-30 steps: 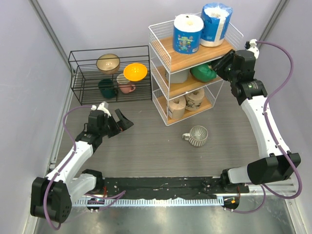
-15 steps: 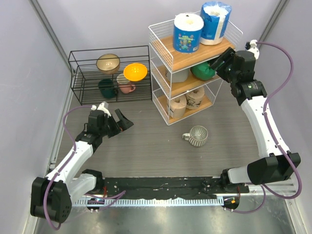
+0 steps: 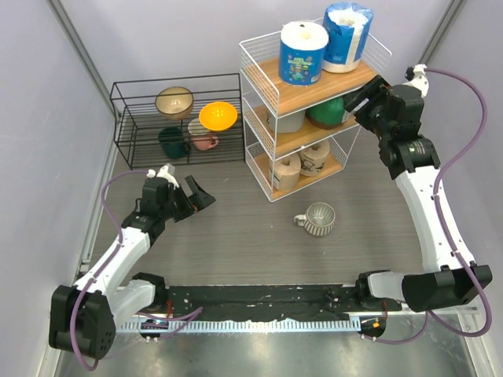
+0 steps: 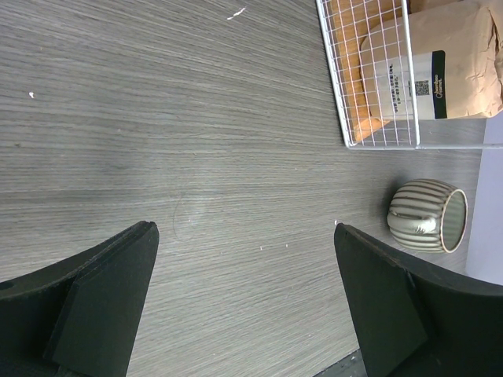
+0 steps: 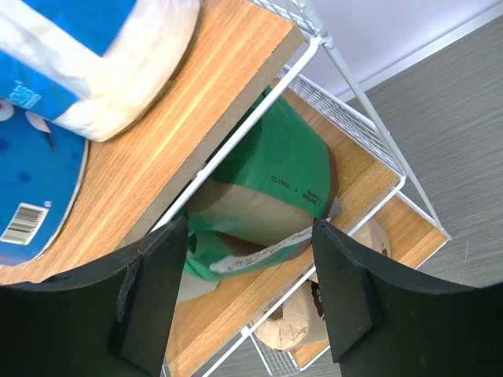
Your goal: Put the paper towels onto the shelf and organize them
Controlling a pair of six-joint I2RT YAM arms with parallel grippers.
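Nearest the bases, the left gripper [image 3: 198, 196] hangs low over the grey table [image 3: 251, 243] at about 9 o'clock, jaws spread wide and holding nothing; from its wrist camera the ribbed mug [image 4: 427, 216] lies on the bare wood-grain well beyond its fingertips. That mug sits near the table's middle, towards 6 o'clock of the shelf [image 3: 259, 55]. The shelf stands at 1 o'clock. On its bottom board two tan rolls [image 3: 299, 165] stand side by side, cores up. On the middle board the grey roll [image 3: 287, 122] sits at the left end and the green roll [image 3: 328, 115] lies at the right end (on its side, as far as the wrist view shows). The right gripper [image 3: 363, 97] is at the shelf's 3 o'clock side, level with that board, jaws wide, gripping nothing; the green roll lies just ahead, framed between its fingers [image 5: 149, 290], and whether they touch it cannot be told. On the top board two blue-wrapped rolls [image 3: 303, 53] stand upright, touching. At 11 o'clock the black wire rack [image 3: 126, 98] holds bowls.
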